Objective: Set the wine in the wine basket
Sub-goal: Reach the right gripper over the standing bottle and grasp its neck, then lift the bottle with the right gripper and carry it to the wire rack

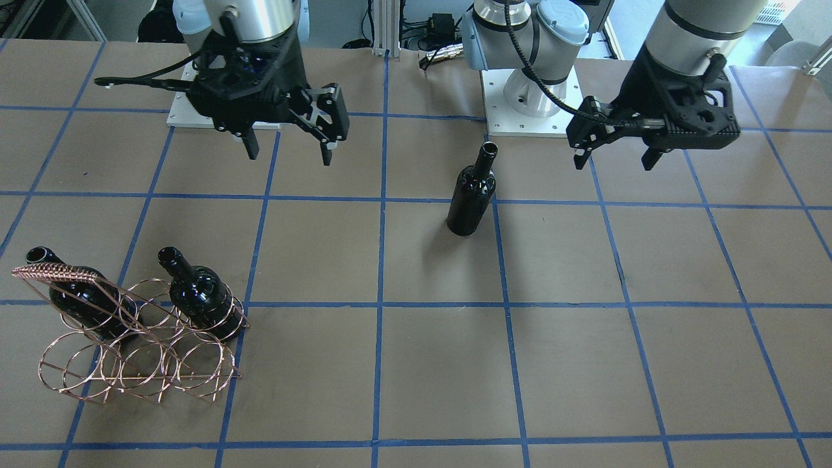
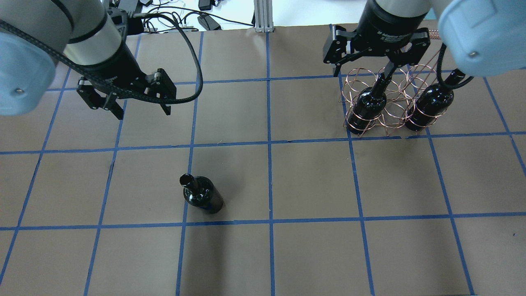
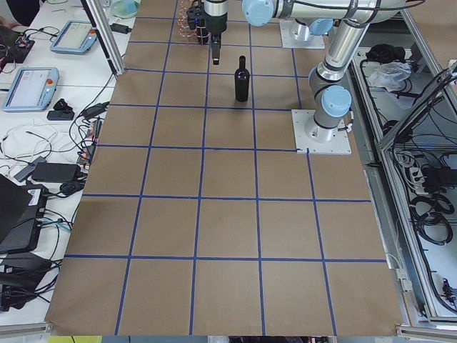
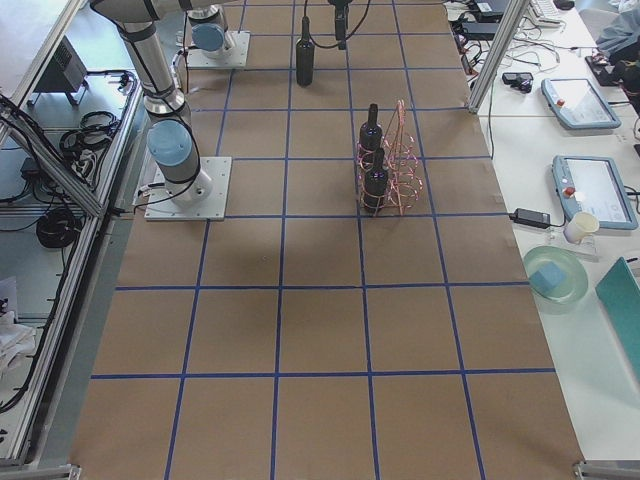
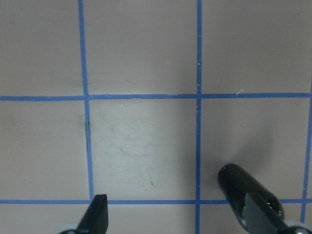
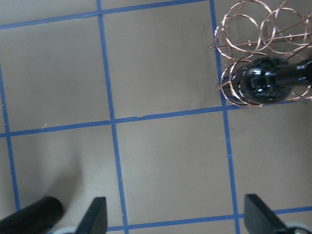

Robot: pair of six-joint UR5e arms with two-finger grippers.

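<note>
The free wine bottle (image 1: 472,195) stands upright on the brown table, apart from both grippers; it also shows in the overhead view (image 2: 201,195). The copper wire wine basket (image 1: 55,272) stands at the table's far right side (image 2: 393,107) and holds two look-alike bottles (image 2: 367,107) (image 2: 431,102). My left gripper (image 2: 143,113) is open and empty, hovering beyond the free bottle; the bottle's body (image 5: 239,187) shows beside one fingertip in its wrist view. My right gripper (image 2: 363,72) is open and empty above bare table.
Blue tape lines (image 2: 269,144) divide the table into squares. The arm base plates (image 1: 530,110) sit at the robot's edge. Tablets and cables lie on side benches (image 4: 590,190) past the table ends.
</note>
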